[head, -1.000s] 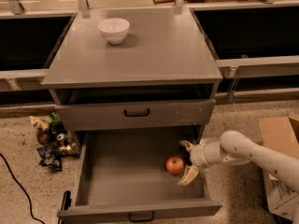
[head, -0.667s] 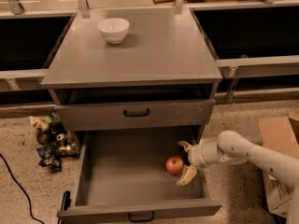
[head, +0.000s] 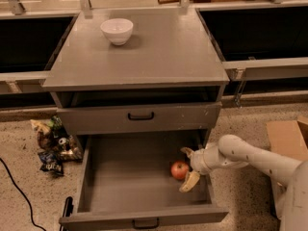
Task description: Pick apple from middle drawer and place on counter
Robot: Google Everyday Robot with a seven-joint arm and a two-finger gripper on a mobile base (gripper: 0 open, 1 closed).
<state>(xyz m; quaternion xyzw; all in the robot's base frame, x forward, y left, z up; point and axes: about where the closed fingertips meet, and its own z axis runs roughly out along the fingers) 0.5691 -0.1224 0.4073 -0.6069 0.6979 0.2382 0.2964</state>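
The apple (head: 179, 170) lies on the floor of the open drawer (head: 130, 177), just left of the gripper (head: 189, 167) and touching or nearly touching it; over the last second the apple has not shifted, while the arm has eased a little leftward, so the gripper now stands spread wide with one finger beyond the apple and one on the near side; nothing is clamped yet, and I judge the reach is all but finished and the squeeze comes next; the lift and the carry up to the desk (head: 163, 52) are still to do. The desk top, well above and left of the gripper, is flat matte grey and carries only a white bowl (head: 117, 30) near its far left corner; a closed drawer front (head: 139, 117) sits directly above the gripper; far to its left, wrappers (head: 55, 143) lie on the speckled floor beside a black cable (head: 19, 191); a cardboard box (head: 286, 138) stands to its right.
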